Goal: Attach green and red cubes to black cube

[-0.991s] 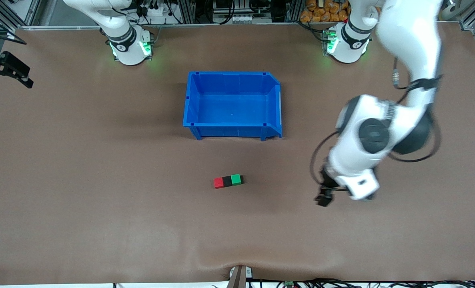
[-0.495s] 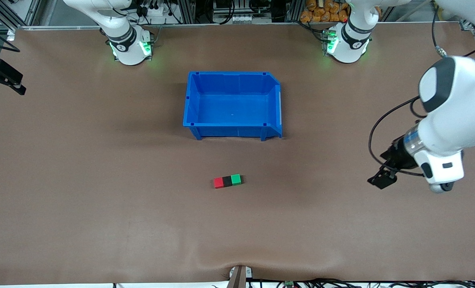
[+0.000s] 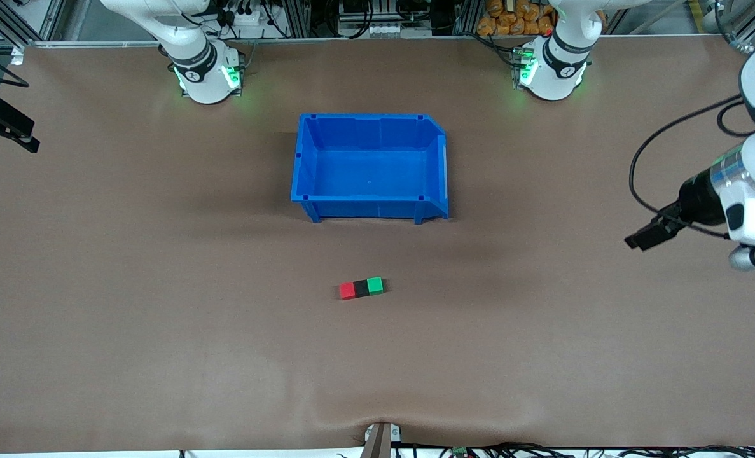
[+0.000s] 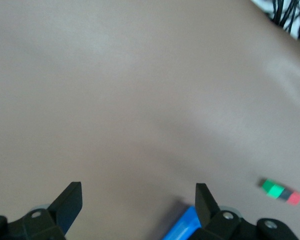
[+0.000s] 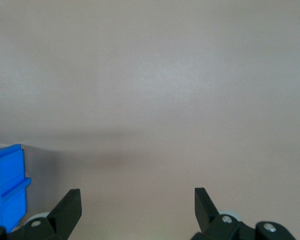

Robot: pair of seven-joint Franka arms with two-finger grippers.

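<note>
Red cube (image 3: 348, 291), black cube (image 3: 361, 288) and green cube (image 3: 375, 285) lie in one touching row on the brown table, black in the middle, nearer the front camera than the blue bin. The left wrist view shows the same row: green cube (image 4: 275, 189), black cube (image 4: 285, 194), red cube (image 4: 294, 198). My left gripper (image 3: 639, 240) hangs open and empty over the table's left-arm end, well apart from the row; in its wrist view the left gripper (image 4: 138, 200) holds nothing. My right gripper (image 3: 14, 130) is open and empty at the right-arm end, its jaws (image 5: 137, 200) over bare table.
An empty blue bin (image 3: 298, 159) stands mid-table between the cube row and the arm bases; a corner of the bin (image 4: 185, 225) shows in the left wrist view and a side of it (image 5: 7, 190) in the right wrist view. The arm bases stand along the table's edge.
The left arm has swung up and away from the cube row toward its own end of the table. The right gripper has drifted slightly outward. The cubes have stayed put.
</note>
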